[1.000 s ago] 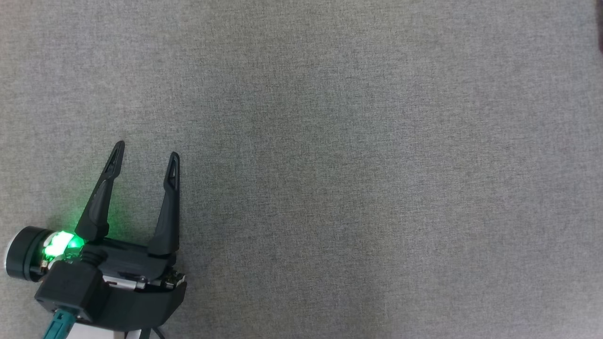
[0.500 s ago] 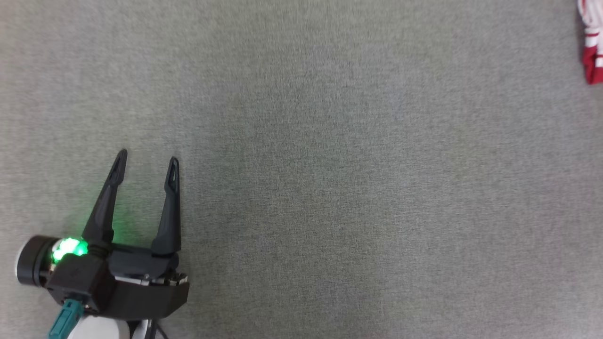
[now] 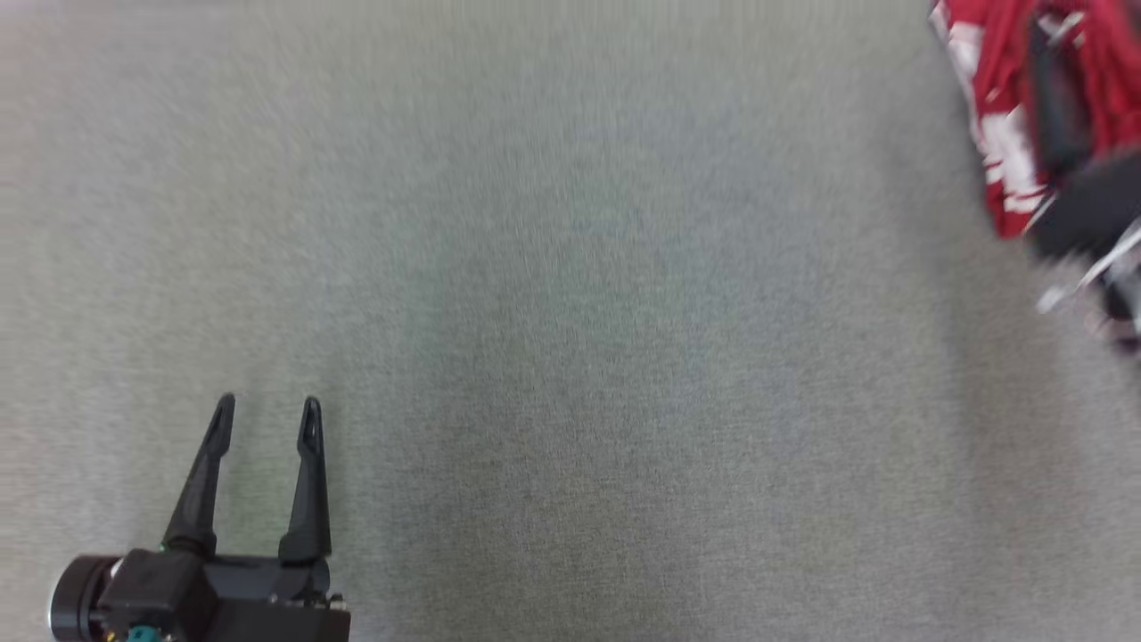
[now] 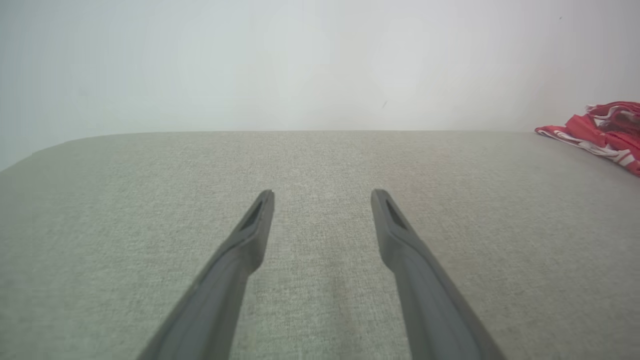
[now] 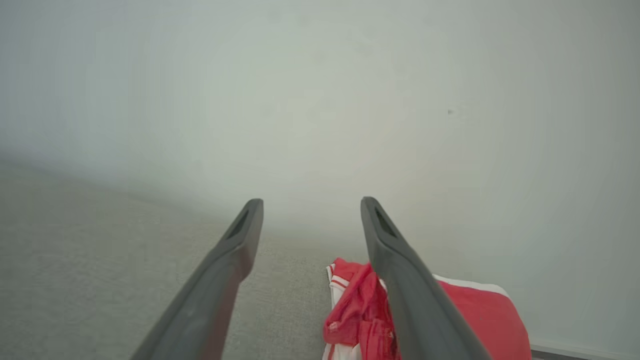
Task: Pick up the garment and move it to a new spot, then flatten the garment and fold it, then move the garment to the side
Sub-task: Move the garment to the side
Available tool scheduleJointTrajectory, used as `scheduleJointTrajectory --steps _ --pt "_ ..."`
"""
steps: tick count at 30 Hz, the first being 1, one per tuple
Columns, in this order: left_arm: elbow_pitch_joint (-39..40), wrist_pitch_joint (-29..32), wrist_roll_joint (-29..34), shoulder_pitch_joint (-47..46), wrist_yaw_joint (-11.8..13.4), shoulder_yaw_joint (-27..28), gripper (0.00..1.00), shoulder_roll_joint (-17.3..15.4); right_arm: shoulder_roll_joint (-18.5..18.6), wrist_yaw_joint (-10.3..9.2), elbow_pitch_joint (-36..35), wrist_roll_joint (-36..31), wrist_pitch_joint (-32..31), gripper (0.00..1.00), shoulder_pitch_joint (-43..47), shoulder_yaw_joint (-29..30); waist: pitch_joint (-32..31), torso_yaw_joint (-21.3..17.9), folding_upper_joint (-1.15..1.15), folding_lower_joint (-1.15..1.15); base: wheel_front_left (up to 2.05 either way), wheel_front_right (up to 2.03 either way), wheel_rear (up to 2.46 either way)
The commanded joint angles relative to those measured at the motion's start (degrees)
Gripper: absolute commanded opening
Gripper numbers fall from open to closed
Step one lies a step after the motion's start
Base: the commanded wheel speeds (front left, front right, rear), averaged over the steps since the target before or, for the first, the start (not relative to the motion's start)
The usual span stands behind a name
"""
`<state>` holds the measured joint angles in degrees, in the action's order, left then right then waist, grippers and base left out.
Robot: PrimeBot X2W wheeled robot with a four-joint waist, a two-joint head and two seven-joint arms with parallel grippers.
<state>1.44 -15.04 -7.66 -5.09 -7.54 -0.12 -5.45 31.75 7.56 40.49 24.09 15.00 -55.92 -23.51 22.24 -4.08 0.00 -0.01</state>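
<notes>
Though blurred, seemingly one garment (image 3: 1003, 107); left pincer (image 3: 267, 403), right pincer (image 5: 311, 201) both spread.

Clothing: one garment (image 3: 1003, 107), red, and I see no second one beside it.
Stripes: several white stripes (image 5: 470, 285) on the red cloth, too blurred for me to count exactly.
Grippers: two, that is one left gripper (image 3: 267, 406) and one right gripper (image 5: 311, 202).
Per gripper: two long dark fingers (image 4: 250, 235), so four in total.
Ground: one wide grey surface (image 3: 570, 312) covered with cloth.
Background: one pale wall (image 4: 320, 60).
</notes>
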Motion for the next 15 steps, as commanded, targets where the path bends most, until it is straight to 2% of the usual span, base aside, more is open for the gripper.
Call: scheduleJointTrajectory --steps 1,5,6,15 --pt "-0.38 -0.17 -0.79 1.45 0.14 0.37 1.00 0.38 -1.41 -0.19 -1.61 -0.83 0.18 1.00 4.35 1.54 -7.51 0.90 0.00 0.01 0.00 0.00 0.00" --pt "-1.20 -0.17 -0.65 3.44 0.14 0.70 1.00 0.81 -4.82 -0.19 -5.95 -1.98 0.18 1.00 12.52 5.45 -11.22 1.35 0.00 0.01 0.00 0.00 0.00" --pt "-1.55 -0.17 -0.65 4.34 0.14 0.63 1.00 1.07 -6.19 -0.19 -7.95 -2.57 0.19 1.00 16.91 6.99 -12.95 1.69 0.00 0.01 0.00 0.00 0.00" --pt "-2.46 -0.17 -0.96 7.76 0.13 1.91 1.00 1.68 -11.74 -0.19 -16.50 -2.63 0.07 1.00 32.72 12.22 -17.94 2.58 0.00 0.01 0.00 0.00 0.00"
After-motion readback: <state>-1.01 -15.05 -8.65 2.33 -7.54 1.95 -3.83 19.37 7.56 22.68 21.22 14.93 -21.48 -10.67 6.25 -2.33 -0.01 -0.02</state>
